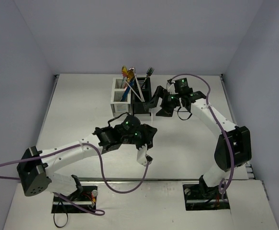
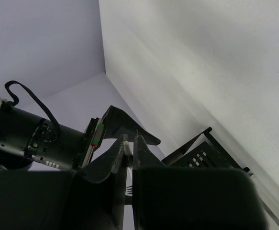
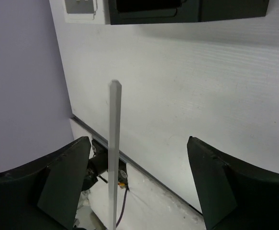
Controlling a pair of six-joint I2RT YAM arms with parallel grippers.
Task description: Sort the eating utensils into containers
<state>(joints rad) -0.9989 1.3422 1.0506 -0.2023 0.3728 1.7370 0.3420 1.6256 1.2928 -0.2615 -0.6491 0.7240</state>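
Clear stick (image 3: 114, 158): light, stiff, slippery (best pinched mid-shaft). Held by left claw, between wide-open right claw (image 3: 138, 143) fingers, just beside black caddy (image 1: 142, 98). Left claw (image 2: 128, 143): clamped on this stick, above table (image 1: 82, 110).

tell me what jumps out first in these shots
At the back of the table, the joined white caddy and black caddy bristle with gold, blue and pink utensils. Right beside them the right gripper is open, with an upright clear stick between its fingers. Nearer the front, the left gripper is shut on that same stick.
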